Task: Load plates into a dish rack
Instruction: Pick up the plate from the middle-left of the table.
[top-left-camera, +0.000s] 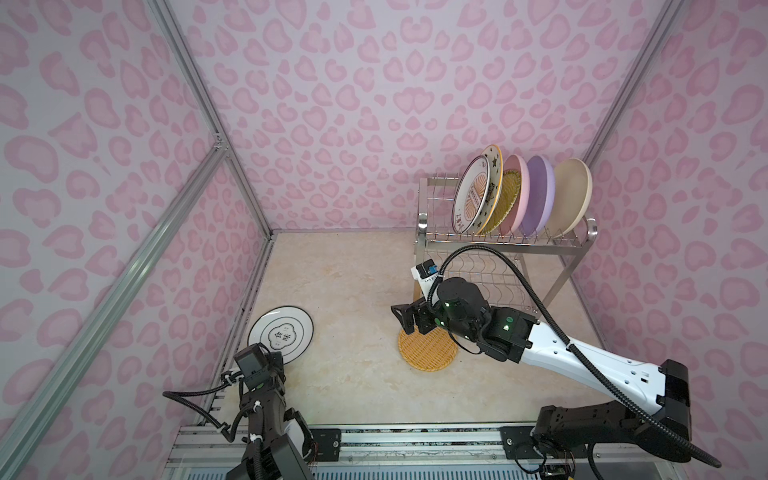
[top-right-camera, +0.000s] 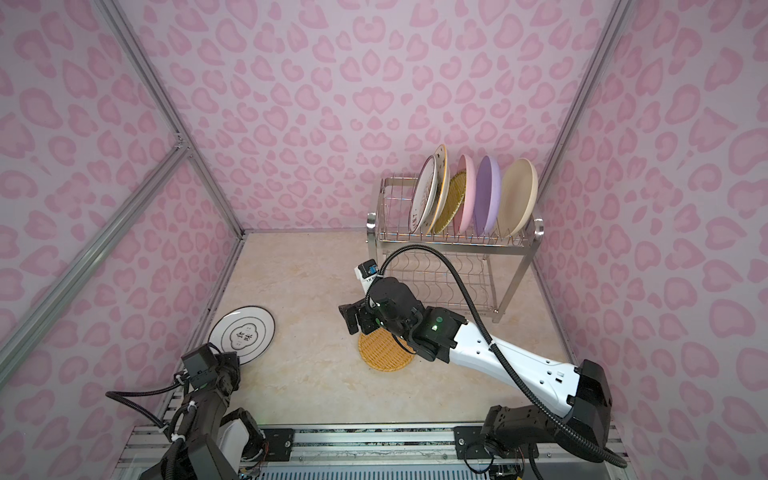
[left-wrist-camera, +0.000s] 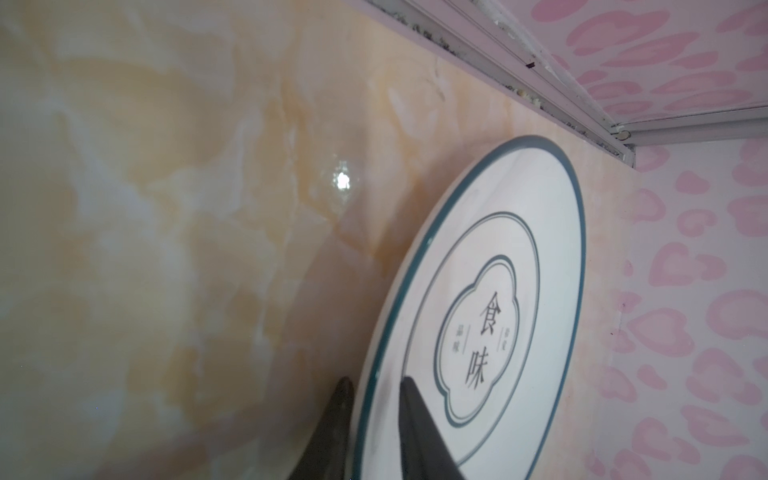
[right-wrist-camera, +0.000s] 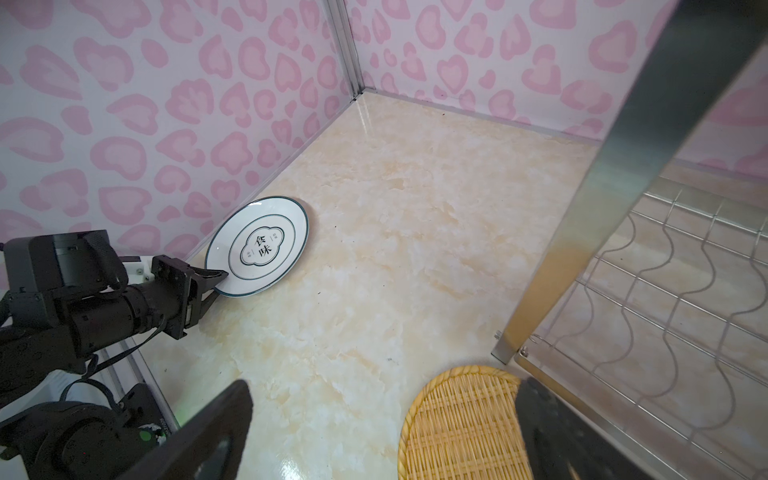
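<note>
Our left pincer (left-wrist-camera: 376, 384) is closing on the rim, the sensible hold, of the white dark-rimmed round plate (left-wrist-camera: 478, 311) lying on the tabletop (right-wrist-camera: 415, 249) beside the wall (right-wrist-camera: 124, 124), which we judge stiff, slick and breakable, while our right pincer (right-wrist-camera: 382, 386) gapes over the yellow woven-pattern plate (right-wrist-camera: 461, 428).

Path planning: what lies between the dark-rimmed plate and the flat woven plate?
Bare tabletop only, from dark-rimmed plate to woven plate; both top views.

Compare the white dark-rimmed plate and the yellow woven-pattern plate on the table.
The white dark-rimmed plate bears characters; the yellow woven-pattern plate shows basket weave. The white one lies by the wall, the left gripper straddling its rim; the yellow one lies by the dish rack under the open right gripper. Both are round and unracked.
</note>
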